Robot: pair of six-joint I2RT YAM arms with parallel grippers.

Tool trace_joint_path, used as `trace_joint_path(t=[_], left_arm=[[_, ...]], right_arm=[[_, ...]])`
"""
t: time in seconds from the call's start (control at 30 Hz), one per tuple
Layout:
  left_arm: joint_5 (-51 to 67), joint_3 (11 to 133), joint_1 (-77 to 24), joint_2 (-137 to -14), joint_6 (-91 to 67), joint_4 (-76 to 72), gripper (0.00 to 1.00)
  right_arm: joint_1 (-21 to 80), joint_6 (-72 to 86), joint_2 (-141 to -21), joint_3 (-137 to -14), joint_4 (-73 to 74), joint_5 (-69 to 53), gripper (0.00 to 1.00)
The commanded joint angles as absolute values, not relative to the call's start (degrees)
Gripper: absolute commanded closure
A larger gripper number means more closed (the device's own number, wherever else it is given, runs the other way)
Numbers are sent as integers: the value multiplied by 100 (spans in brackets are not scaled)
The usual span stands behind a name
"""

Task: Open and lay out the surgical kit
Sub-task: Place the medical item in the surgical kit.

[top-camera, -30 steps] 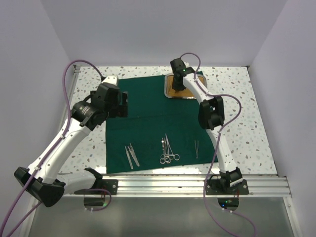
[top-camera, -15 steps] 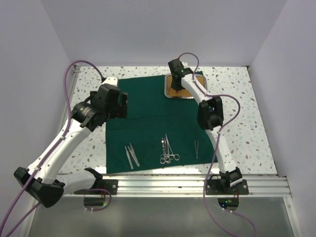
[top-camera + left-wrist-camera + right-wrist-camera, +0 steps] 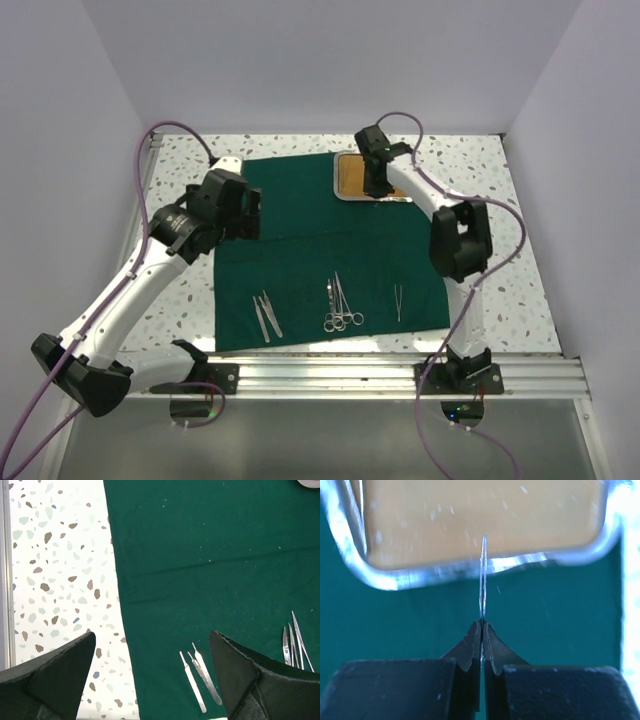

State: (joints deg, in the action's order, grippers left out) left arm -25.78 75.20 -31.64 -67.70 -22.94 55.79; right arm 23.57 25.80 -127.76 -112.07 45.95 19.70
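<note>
Right gripper [image 3: 482, 624], right wrist view: both fingers [image 3: 468, 647] are pressed together at lower centre, clamped on a thin silver instrument [image 3: 483, 575] seen edge-on. Its kind cannot be told. Its free end reaches up across the near rim of the steel tray [image 3: 470, 572]. The tan lining [image 3: 480, 515] fills the upper frame, and the dark green cloth [image 3: 395, 625] lies below the rim. Count here: one tray, at least two instruments. Only this view shows the grip.

Left wrist view: the left gripper [image 3: 152, 634] has its fingers [image 3: 55, 672] wide apart at the two lower corners, holding nothing, above the left edge of the cloth [image 3: 200, 555]. The cloth lies flat across centre and right, with a faint crease running across it. The speckled table top [image 3: 55, 580] shows at left. The tweezers [image 3: 200, 677] lie on the cloth at bottom centre: two slender pieces for certain, possibly a third overlapping. Three pointed tips of the ring-handled instruments [image 3: 292, 645] enter at the lower right edge.

Top view: only this view takes in the whole layout.
- **Tray:** it [image 3: 350, 178] sits at upper centre, on the far right part of the cloth [image 3: 300, 220].
- **Right gripper:** it [image 3: 378, 188] is over the tray's near rim, and the held piece is too small to make out.
- **Left gripper:** it [image 3: 248, 215] is at centre left, by the cloth's left edge.
- **Instruments:** three groups lie in a row along the lower cloth.
  - The tweezers [image 3: 265, 317] are at left.
  - The ring-handled instruments [image 3: 340, 308] lie touching in the middle, about three of them.
  - A single slender piece [image 3: 398, 302] lies apart at right.
</note>
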Motion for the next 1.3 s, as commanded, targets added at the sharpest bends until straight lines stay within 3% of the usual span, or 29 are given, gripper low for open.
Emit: trace_joint_path(t=[0.0,0.47,0.83,0.87,0.97,1.03,1.07,1.27], left_arm=[[-2505,7787,-3182,-6785,-2364,5467,0],[-2268,7945,-3182,-7171,-2777,5063,0],[-1828,8051,-3190,-7471,-3217,4869,0],[-1828,8016,-3182,-7445,-3225,4878,0],[-1846,7849,-3182,-7357,-3243,4887,0],[-1872,7761,-3190,-7295,-3252,4904,0],[-1898,7743,-3182,-7278,-3243,4904,0],[-2030,7717,-3182,-7190,-3147,4975,0]], right_arm=[[2391,2540,-11288,-10356,4404,1820,100],[2934,3505,-7211,-5128,4219,932,100],[3226,4096,-6328,-3762,4130,826,100],[3217,4061,-6354,-3770,4140,835,92],[3217,3964,-6460,-3937,4306,958,32],[3226,3938,-6451,-4191,4499,1046,21],[3226,3920,-6425,-4297,4552,1081,10],[3217,3570,-6836,-5868,4737,1257,10]])
